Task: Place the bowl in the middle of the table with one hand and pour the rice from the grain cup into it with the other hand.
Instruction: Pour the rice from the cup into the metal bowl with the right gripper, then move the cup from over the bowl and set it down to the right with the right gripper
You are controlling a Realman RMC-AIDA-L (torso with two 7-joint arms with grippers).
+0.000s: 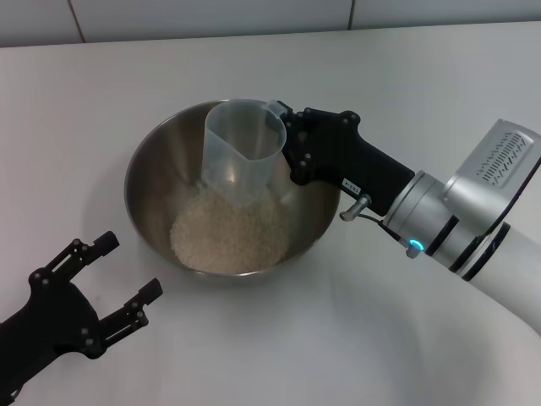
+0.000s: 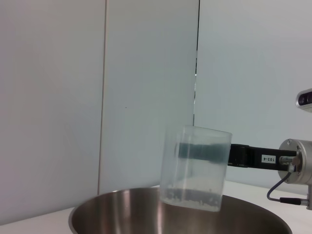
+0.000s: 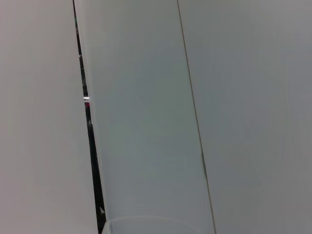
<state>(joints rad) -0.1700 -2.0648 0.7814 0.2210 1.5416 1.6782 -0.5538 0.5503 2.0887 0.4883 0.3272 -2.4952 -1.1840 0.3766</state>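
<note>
The steel bowl [image 1: 156, 173] sits mid-table on the white table [image 1: 76, 110], with a pale heap of rice [image 1: 228, 237] in its bottom. Above the bowl my right gripper [image 1: 292, 144] is shut on the clear grain cup [image 1: 241, 152], which stands nearly upright over the rice. In the left wrist view the grain cup [image 2: 195, 168] shows only a few grains at its base, above the bowl's rim [image 2: 122, 200]. My left gripper [image 1: 114, 279] is open at the front left, a short way off the bowl, holding nothing.
White wall panels [image 2: 146, 87] rise behind the table. Bare tabletop lies all around the bowl. The right arm [image 1: 473, 211] reaches in from the right side.
</note>
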